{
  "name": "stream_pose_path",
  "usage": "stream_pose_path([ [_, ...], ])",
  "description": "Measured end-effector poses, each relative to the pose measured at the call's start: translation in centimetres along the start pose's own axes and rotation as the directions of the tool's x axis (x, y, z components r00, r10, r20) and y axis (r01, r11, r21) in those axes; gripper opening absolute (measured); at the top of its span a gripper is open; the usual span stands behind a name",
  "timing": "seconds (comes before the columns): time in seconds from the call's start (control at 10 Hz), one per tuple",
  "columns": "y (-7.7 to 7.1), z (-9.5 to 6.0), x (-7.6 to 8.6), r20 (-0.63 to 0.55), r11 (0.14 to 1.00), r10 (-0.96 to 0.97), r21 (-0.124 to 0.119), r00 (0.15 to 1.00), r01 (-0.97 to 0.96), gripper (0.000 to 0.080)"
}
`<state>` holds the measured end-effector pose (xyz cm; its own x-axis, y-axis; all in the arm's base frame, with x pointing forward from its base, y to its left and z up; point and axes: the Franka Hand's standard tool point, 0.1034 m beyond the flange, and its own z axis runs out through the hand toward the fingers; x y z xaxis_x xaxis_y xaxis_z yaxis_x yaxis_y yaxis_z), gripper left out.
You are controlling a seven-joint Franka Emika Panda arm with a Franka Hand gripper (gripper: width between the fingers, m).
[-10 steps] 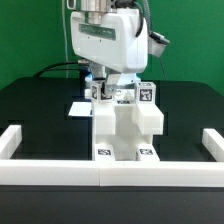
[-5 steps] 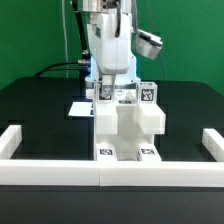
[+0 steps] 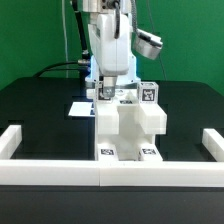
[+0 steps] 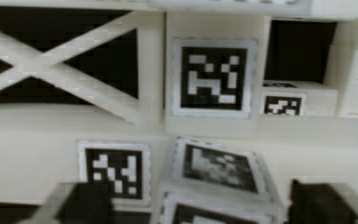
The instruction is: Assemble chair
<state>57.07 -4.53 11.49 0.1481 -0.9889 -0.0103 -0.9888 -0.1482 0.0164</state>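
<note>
The chair is a white blocky stack with square tags, standing upright against the front rail in the middle of the exterior view. My gripper points down onto its top at the back, next to a tagged block. In the wrist view the two dark fingers stand wide apart on either side of a white tagged part. A gap shows between the part and one finger. My gripper looks open. A cross-braced chair piece and another tagged face lie beyond.
White border rails run along the front and turn up at the exterior view's left and right. The marker board lies flat on the black table behind the chair. A green wall stands at the back.
The wrist turned about its vertical axis between one second ago and half a second ago, so the hand now shows edge-on. The gripper has opened a little since then. The chair has shifted slightly to the right.
</note>
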Motion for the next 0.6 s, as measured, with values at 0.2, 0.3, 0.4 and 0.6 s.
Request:
stream_pose_path([
  [0.2, 0.0, 0.03, 0.07, 0.0, 0.975, -0.224, -0.001, 0.975, 0.224, 0.0617],
  [0.3, 0.0, 0.03, 0.08, -0.001, 0.949, -0.316, -0.001, 0.949, 0.316, 0.0643],
  [0.4, -0.02, 0.03, 0.05, -0.001, 0.915, -0.403, -0.001, 0.915, 0.403, 0.0643],
  [0.6, 0.0, 0.07, 0.08, 0.0, 0.858, -0.514, -0.002, 0.858, 0.514, 0.0649],
])
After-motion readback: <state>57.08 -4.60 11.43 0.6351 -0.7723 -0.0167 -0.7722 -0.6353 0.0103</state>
